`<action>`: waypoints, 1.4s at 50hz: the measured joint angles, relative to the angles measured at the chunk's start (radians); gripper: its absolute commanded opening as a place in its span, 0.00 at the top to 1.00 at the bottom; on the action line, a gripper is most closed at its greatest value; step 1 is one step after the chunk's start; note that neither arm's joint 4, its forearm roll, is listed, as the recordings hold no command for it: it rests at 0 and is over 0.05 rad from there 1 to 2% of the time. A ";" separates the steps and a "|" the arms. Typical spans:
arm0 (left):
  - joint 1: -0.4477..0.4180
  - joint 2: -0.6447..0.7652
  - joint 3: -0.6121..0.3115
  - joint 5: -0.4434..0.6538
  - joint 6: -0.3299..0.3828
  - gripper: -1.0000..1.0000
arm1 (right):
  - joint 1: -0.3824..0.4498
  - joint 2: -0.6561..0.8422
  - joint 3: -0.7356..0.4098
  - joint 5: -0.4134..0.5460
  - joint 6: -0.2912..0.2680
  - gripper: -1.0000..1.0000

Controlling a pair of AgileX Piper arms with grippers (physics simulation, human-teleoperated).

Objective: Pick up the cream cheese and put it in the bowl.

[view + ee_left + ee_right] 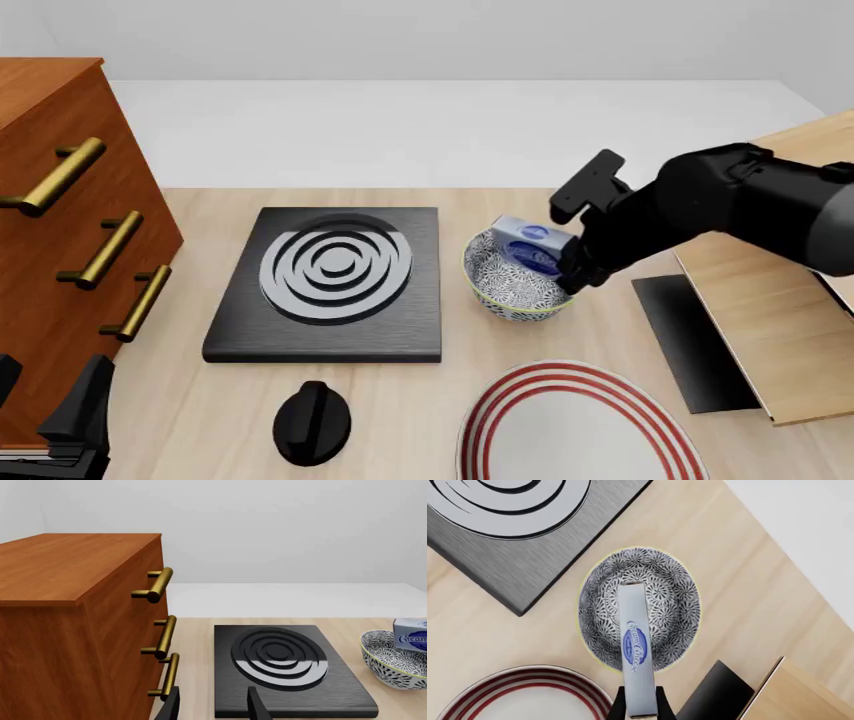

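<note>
**Cream cheese held over the bowl, release still to come**

The right gripper point(640, 705) pinches the cream cheese point(636, 650) by one narrow end, its fingers pressed against the box on both sides. In the right wrist view the box runs straight out over the middle of the bowl point(672, 587), edge-on to the camera. The front view shows the cream cheese point(527, 240) tilted at the bowl's point(514, 290) far rim, partly above the opening; whether its lower end already touches the inside cannot be told from these pictures.

The step in hand appears to be the placement itself: carrying seems done, and what is left is to lower the box a little if needed and part the fingers so it drops inside. The box is long next to the bowl's width, so it will likely come to rest leaning on the rim, not lying flat.

The left gripper point(213, 707) sits idle near the cabinet point(73, 630), fingers spread, holding nothing, facing the stove plate point(287, 670).

Writing: the blue oval label on the box reads "Cream Cheese" in white script; no brand name can be made out
</note>
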 measured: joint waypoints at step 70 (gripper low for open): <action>0.000 0.000 0.000 0.000 0.000 0.00 | 0.008 0.112 0.023 -0.102 0.056 0.00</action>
